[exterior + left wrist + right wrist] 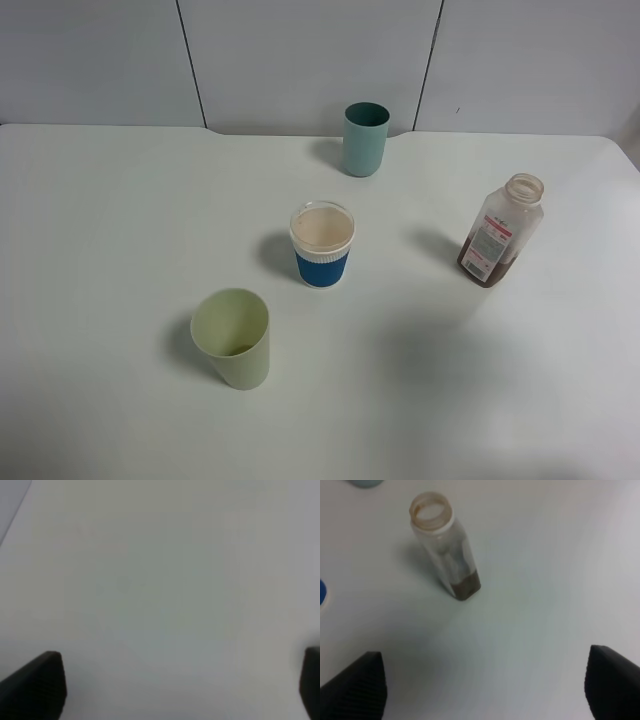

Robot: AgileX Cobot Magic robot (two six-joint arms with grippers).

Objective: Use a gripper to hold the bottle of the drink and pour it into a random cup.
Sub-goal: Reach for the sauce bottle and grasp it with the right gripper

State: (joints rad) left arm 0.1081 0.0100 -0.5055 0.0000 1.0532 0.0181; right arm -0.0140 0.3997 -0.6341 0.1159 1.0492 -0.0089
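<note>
The bottle of the drink stands upright on the right of the white table, capless, with brown liquid low in it. The teal cup stands at the far edge, near the middle. Neither arm shows in the high view. In the right wrist view the bottle stands well ahead of my right gripper, whose black fingertips are spread wide with nothing between them. My left gripper is open too, over bare table, its fingertips far apart.
A white cup with a blue sleeve stands mid-table and its blue edge shows in the right wrist view. A pale green cup stands nearer the front left. A grey panelled wall rises behind the table.
</note>
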